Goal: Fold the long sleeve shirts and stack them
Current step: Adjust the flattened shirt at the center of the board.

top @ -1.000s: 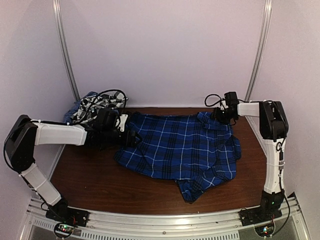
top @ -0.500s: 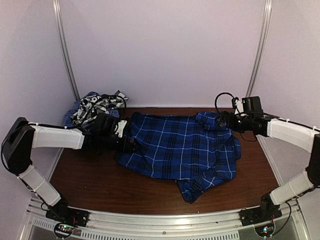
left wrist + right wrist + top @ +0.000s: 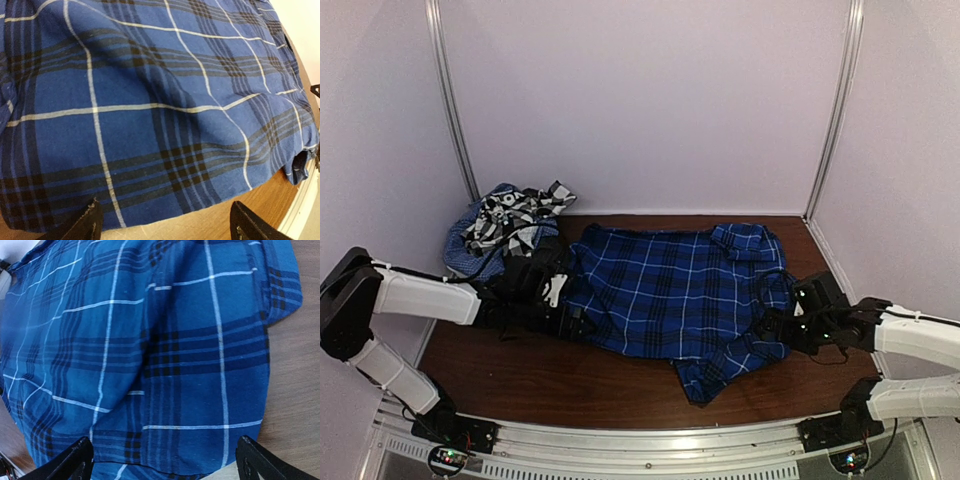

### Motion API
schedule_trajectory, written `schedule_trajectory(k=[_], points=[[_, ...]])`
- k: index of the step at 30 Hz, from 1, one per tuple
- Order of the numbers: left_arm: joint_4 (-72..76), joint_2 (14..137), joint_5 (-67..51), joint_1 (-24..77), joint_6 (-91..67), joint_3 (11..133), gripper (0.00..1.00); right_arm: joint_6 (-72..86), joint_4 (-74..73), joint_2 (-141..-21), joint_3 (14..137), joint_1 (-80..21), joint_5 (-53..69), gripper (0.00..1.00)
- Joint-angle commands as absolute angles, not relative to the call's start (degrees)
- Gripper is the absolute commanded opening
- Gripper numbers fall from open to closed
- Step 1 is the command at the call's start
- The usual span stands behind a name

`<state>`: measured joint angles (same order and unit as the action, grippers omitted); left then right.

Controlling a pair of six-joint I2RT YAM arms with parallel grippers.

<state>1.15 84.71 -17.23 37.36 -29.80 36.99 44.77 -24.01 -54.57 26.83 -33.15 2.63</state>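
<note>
The brown counter (image 3: 520, 370) fills the lower half of the top view. Most of its middle is covered by the royal-blue plaid shirt (image 3: 670, 290), which lies spread out flat. A bunched fold sits at its upper right, and a loose flap trails toward the lower centre of the frame. It looks to be laid open like this so its sides can be folded in, and those two untidy parts likely need smoothing or tucking first.

In the upper left, against the back wall, is a heap of unfolded shirts (image 3: 500, 225), with a black-and-white plaid on top of pale-blue cloth. It is just beside the blue shirt's left edge. The heap seems parked there to leave the middle free for one shirt at a time.

The two arms come in low from opposite sides, one at each flank of the blue shirt, which suits a two-sided fold.

The left claw (image 3: 565, 305) is at the shirt's left edge. In its wrist view the fingertips (image 3: 92, 222) stand wide apart over the hem and a strip of bare counter, released and holding nothing.

The right claw (image 3: 772, 325) is at the shirt's right edge, in the lower right of the frame. Its fingertips (image 3: 75, 462) are spread as wide, straddling plaid cloth with no fabric pinched between them. I cannot tell whether either claw brushes the cloth beneath it.
</note>
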Motion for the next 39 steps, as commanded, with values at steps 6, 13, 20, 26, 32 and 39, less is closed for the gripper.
schedule_trajectory(k=[6,13,20,26,32,39], points=[[0.45,86.45,-7.37,37.35,-33.85,37.35,0.89,49.66,-22.53,-57.98,21.98,-33.65,-2.95,1.00],[0.26,88.55,-3.57,37.35,-35.39,36.47,0.85,48.18,-18.31,-62.06,22.62,-33.66,-1.57,0.80],[0.47,87.05,-1.70,37.65,-36.27,32.50,0.69,46.89,-19.56,-62.35,24.36,-33.66,-1.60,0.34],[0.69,86.18,-1.01,39.64,-36.03,28.78,0.60,44.22,-31.17,-58.22,32.23,-33.55,-6.97,0.00],[-3.60,84.67,3.50,45.28,-39.29,26.10,0.57,40.20,-40.22,-58.71,40.74,-32.93,-9.15,0.00],[-10.28,74.77,7.83,50.18,-48.44,21.62,0.54,36.18,-44.03,-62.40,47.59,-29.41,-11.98,0.00]])
